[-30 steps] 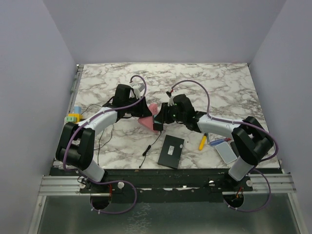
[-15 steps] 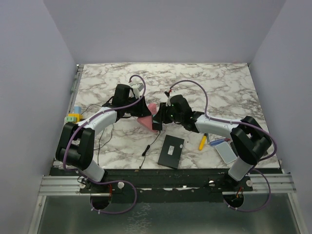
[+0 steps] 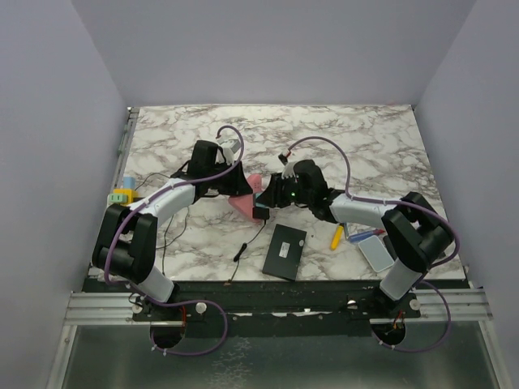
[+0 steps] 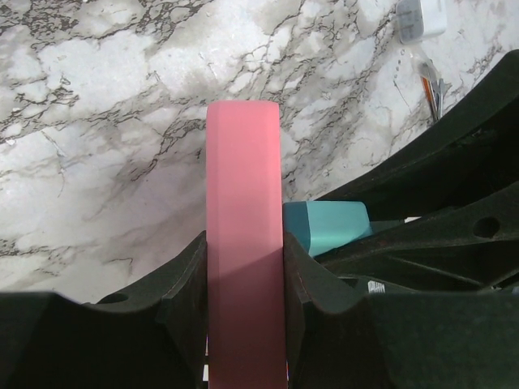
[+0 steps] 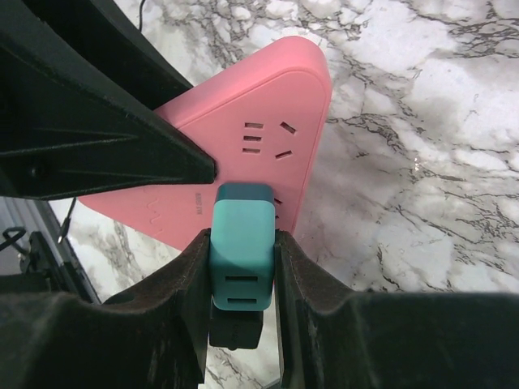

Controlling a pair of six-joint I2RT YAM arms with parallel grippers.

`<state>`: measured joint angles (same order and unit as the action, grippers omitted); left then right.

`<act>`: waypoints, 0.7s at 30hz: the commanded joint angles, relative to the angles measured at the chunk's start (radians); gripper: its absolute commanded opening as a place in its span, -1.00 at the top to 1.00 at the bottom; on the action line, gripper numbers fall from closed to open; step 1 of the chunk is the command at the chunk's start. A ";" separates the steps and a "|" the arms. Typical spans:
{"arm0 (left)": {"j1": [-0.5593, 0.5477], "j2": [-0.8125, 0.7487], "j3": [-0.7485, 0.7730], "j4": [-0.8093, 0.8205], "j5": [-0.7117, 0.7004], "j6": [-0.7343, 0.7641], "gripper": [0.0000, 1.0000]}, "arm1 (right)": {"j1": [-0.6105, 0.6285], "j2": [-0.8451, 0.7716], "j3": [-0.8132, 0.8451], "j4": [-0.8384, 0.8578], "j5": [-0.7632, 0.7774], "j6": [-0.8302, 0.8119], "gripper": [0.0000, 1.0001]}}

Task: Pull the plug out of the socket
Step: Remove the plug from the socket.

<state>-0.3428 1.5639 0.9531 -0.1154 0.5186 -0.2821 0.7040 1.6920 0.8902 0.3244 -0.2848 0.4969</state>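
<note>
While the right gripper [image 5: 240, 243] pinches the teal rectangular plug [image 5: 241, 267] by its flanks at lower centre of the right wrist view, the plug's nose sits against the face of the pink triangular plastic socket block [image 5: 243, 121]. Whether the prongs are out, I cannot tell. The left gripper [image 4: 243, 251] clamps that block across its flat faces, mid-frame in the top view, over the white marble table [image 3: 365, 146]. Best to pull straight back along the prongs without twisting, the left arm bracing firmly.
</note>
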 commanded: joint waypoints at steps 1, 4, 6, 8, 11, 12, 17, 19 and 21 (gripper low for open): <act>-0.005 -0.005 0.003 0.016 -0.046 0.034 1.00 | 0.001 -0.029 -0.035 0.121 -0.275 -0.007 0.99; -0.005 -0.003 0.003 0.016 -0.048 0.035 1.00 | -0.018 -0.031 -0.046 0.136 -0.308 -0.012 0.99; -0.006 -0.002 0.003 0.016 -0.048 0.036 1.00 | -0.033 -0.036 -0.054 0.148 -0.331 -0.014 0.99; -0.005 -0.001 0.003 0.016 -0.049 0.037 1.00 | -0.049 -0.039 -0.065 0.165 -0.355 -0.012 0.99; -0.006 0.001 0.003 0.016 -0.048 0.036 1.00 | -0.071 -0.041 -0.074 0.175 -0.384 -0.013 0.99; -0.005 0.003 0.003 0.015 -0.048 0.037 1.00 | -0.076 -0.039 -0.075 0.177 -0.392 -0.014 0.99; -0.005 0.010 0.003 0.016 -0.046 0.036 1.00 | -0.101 -0.027 -0.078 0.180 -0.443 -0.022 0.99; -0.005 0.013 0.004 0.014 -0.046 0.037 1.00 | -0.103 -0.020 -0.079 0.176 -0.448 -0.028 0.99; -0.006 0.015 0.004 0.016 -0.045 0.037 1.00 | -0.103 -0.015 -0.079 0.172 -0.450 -0.033 0.99</act>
<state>-0.3668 1.5635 0.9531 -0.1272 0.5426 -0.2890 0.5934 1.6920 0.8158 0.4263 -0.5503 0.4927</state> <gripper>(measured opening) 0.359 0.338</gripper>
